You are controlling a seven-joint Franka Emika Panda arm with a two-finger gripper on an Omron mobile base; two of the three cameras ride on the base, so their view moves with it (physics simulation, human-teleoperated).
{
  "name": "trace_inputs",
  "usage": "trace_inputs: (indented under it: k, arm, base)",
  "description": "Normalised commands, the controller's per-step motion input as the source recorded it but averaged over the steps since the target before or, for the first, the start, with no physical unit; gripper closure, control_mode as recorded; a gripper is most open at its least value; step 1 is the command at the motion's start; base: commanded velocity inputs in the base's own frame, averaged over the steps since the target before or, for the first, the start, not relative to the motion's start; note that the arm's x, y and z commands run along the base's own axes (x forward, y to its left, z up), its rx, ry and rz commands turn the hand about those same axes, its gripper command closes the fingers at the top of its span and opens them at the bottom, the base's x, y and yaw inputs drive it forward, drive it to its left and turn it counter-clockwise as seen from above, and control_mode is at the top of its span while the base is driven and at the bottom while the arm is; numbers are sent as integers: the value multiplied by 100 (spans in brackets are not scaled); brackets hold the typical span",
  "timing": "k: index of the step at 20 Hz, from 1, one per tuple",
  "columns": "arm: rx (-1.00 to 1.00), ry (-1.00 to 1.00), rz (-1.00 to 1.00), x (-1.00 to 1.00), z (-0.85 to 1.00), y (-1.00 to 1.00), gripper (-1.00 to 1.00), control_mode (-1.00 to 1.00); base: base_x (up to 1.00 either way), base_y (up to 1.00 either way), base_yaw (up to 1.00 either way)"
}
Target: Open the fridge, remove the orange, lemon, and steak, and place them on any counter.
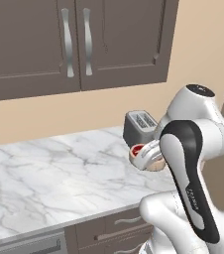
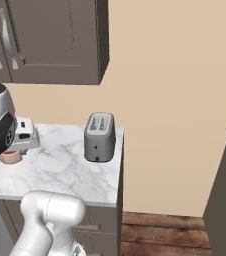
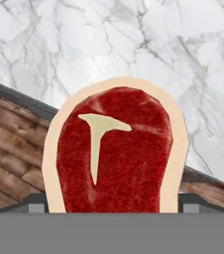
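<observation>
Claw (image 3: 112,211) grips steak (image 3: 115,154) | T-bone visible: hand view | toaster (image 2: 100,136): base views

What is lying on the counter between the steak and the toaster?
Nothing: in the right base view the stretch of white marble counter between the steak, at the gripper, and the toaster is bare.

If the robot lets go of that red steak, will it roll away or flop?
Probably no rolling: the steak is a flat slab with a pale fat rim, so it should land and stay put. It stands straight between the fingers without sagging, so it seems fairly stiff. The marble counter looks smooth, so it might slide a little if pushed.
</observation>
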Motion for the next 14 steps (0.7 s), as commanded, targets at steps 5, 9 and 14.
trace_inputs:
  k: [5, 9, 14]
  arm:
    - [0, 4, 4, 58, -18, 20, 100, -100]
    - [-1, 0, 1, 44, -39, 31, 100, -100]
    - [-5, 0, 0, 31, -56, 31, 100, -100]
  base:
    - [0, 0, 0]
    - [0, 0, 0]
    - [0, 0, 0]
